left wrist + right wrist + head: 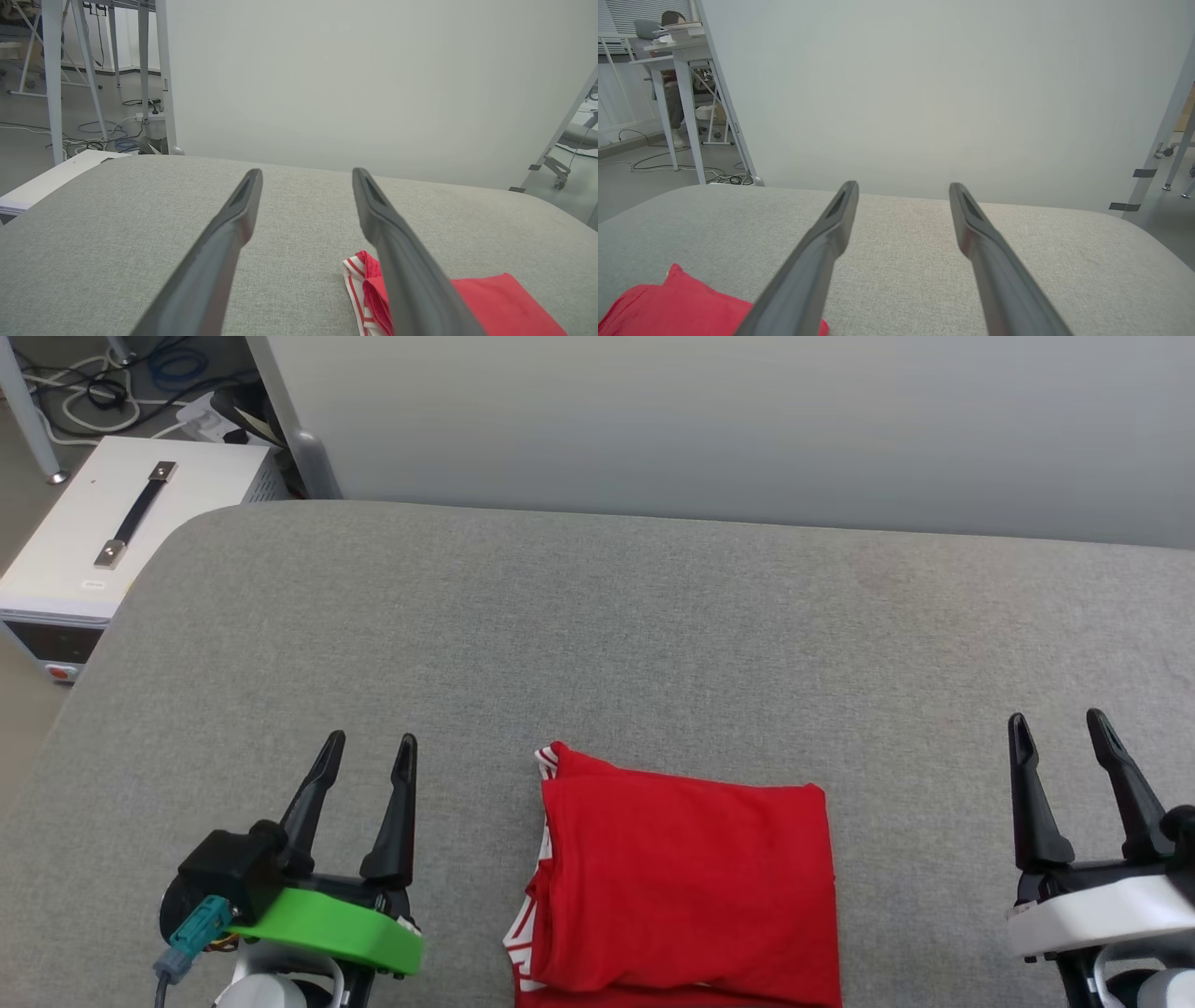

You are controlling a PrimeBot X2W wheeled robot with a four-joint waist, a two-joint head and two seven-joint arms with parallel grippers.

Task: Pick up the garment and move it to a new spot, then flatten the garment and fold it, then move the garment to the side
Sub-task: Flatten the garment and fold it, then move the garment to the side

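Grey fabric bench (597,616) stretched wide, pale panel (747,420) stood behind it. Off its left corner sat a white box (84,551) with a black handle (138,513), cables (84,392) tangled on the floor (14,457) beyond.

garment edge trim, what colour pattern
White with red stripes along the red garment; clearest in the left wrist view.

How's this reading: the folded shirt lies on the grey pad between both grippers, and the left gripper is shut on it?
One error: the left gripper is open, clear of the shirt, as the head view shows. The folded shirt does lie on the grey pad between it and the right gripper.
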